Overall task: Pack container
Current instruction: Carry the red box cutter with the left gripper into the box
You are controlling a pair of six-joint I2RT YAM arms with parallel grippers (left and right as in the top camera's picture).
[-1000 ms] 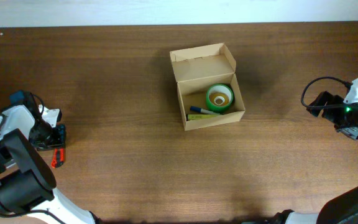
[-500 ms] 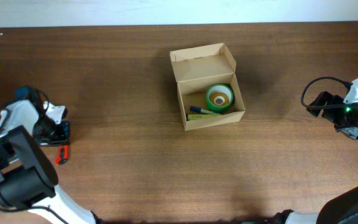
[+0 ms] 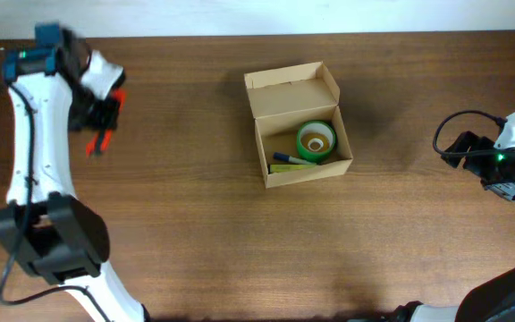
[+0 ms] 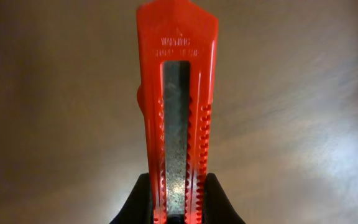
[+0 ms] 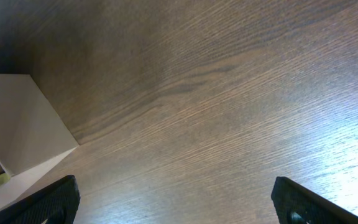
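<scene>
Left wrist view: jaws clamped on red box cutter (image 4: 176, 112); right jaws spread wide.

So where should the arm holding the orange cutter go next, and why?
Probably swing the left tool rightward toward the cardboard box. It grips the orange box cutter far to the box's left, and the box's lid is open, with a green tape roll already inside.
</scene>
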